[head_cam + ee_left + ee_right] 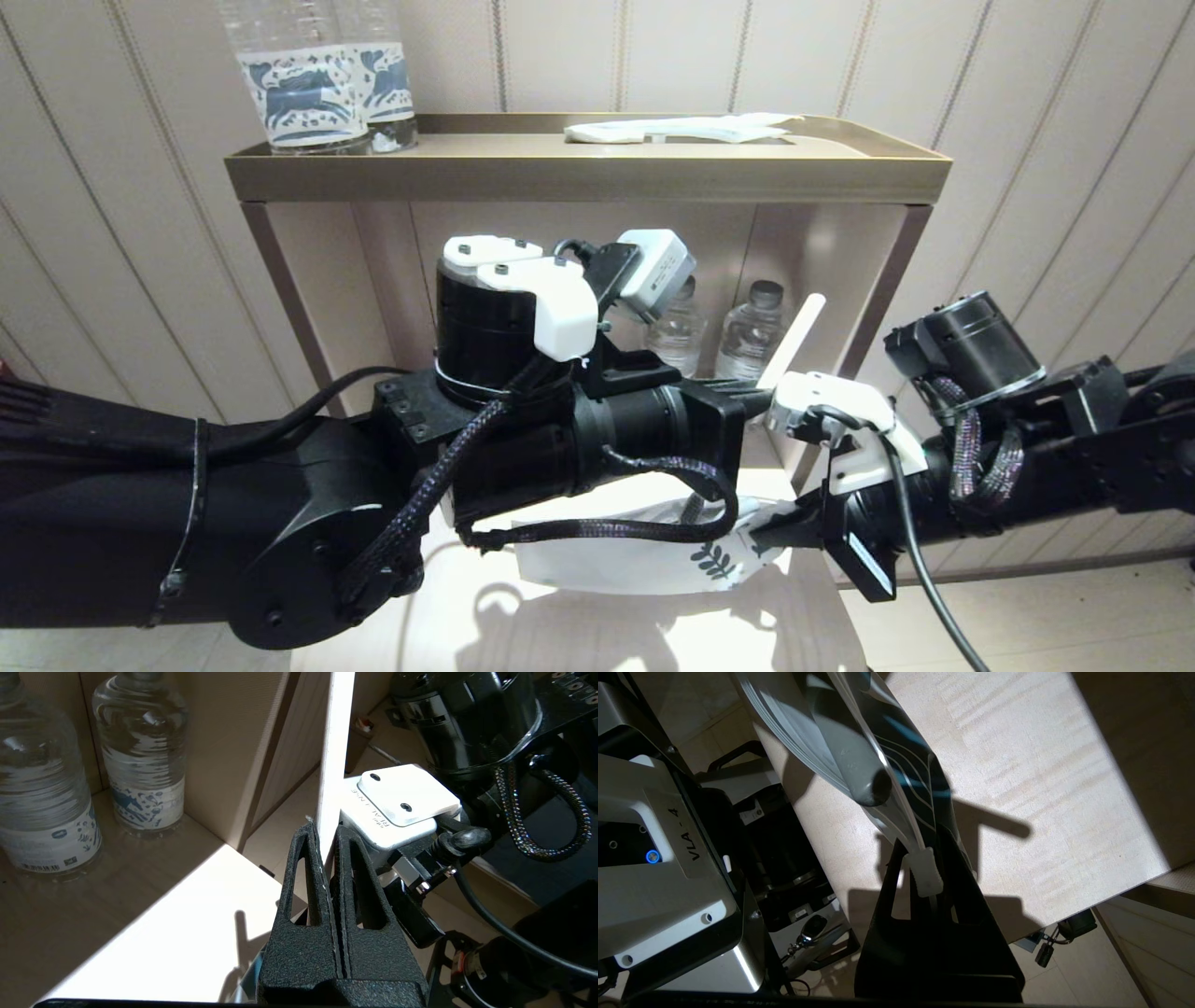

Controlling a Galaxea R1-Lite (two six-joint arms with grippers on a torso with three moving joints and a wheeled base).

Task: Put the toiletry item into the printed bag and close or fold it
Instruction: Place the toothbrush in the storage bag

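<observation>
the left gripper [327, 835] clamps the long white toiletry stick [794, 343] pointing steeply up, directly above the printed bag [644, 551], whose edge the right gripper [924, 858] pinches just beside.

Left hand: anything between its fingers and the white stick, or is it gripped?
Nothing between. In the left wrist view the left hand is shut on the white stick, fingers pressed against it. The head view shows the stick rising above the printed bag.

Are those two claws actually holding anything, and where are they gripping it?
Yes. The left gripper pinches a flat white stick-like item at its lower end. The right gripper pinches the printed bag by its zip-slider edge.
</observation>
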